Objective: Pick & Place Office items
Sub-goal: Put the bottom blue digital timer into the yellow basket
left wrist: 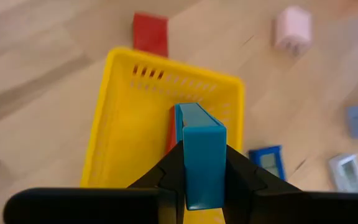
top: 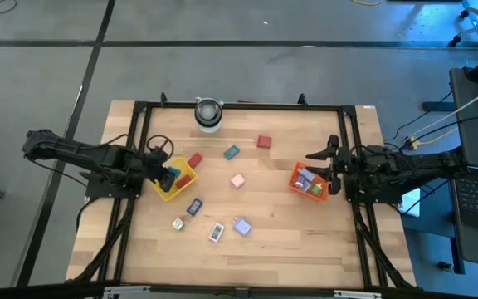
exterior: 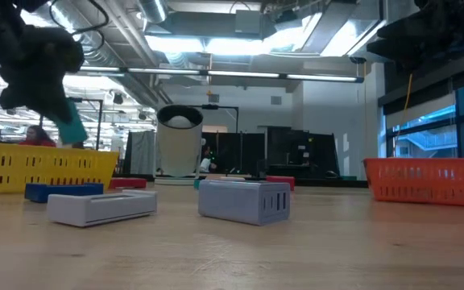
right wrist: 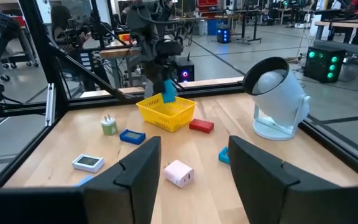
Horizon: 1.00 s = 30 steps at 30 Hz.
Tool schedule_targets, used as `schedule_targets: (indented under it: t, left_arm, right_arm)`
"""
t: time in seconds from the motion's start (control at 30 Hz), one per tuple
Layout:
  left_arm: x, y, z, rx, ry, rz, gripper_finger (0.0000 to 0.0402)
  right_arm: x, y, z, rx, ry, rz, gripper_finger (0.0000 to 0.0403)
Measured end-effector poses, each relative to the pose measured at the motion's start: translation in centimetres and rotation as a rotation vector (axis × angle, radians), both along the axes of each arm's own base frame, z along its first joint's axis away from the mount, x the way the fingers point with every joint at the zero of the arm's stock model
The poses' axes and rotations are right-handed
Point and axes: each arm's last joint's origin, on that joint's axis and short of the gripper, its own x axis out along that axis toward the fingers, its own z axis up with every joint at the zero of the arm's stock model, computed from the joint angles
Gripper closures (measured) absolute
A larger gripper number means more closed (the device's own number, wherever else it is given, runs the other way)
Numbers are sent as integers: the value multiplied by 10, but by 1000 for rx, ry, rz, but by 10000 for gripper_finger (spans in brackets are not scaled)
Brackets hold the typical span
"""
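My left end effector point(left wrist: 202, 177) grips one teal block point(left wrist: 202, 158) above the yellow tray point(left wrist: 114, 124); right end effector point(right wrist: 188, 168) parted, empty; one red block point(left wrist: 150, 34) just beyond the tray.

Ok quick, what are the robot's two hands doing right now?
Left gripper: closed on a teal block, above the yellow basket.
Right gripper: open, holding nothing, beside the orange basket.

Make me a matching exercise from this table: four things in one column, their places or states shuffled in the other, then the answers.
1. teal block
2. pink piece
3. orange tray
4. right hand

A. open, holding nothing
B. gripped by the left hand above the yellow tray
C. on bare wood mid-table
D. below the right hand, with items inside

Pairs: 1-B, 2-C, 3-D, 4-A
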Motion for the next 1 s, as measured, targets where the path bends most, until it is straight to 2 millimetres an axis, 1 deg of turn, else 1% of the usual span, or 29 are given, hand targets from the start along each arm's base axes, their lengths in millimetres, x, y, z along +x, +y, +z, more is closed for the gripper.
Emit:
schedule_targets:
  t: [0.47,0.77,1.0]
  left_arm:
    - [12,-3,-13,-40,128,4,342]
    - [16,-4,-19,-56,174,32,313]
    - [17,-4,-21,-59,187,42,311]
  right_arm:
    - [0,0,-1,-1,10,1,215]
    - [0,0,-1,0,13,1,215]
    - [0,0,-3,0,29,0,215]
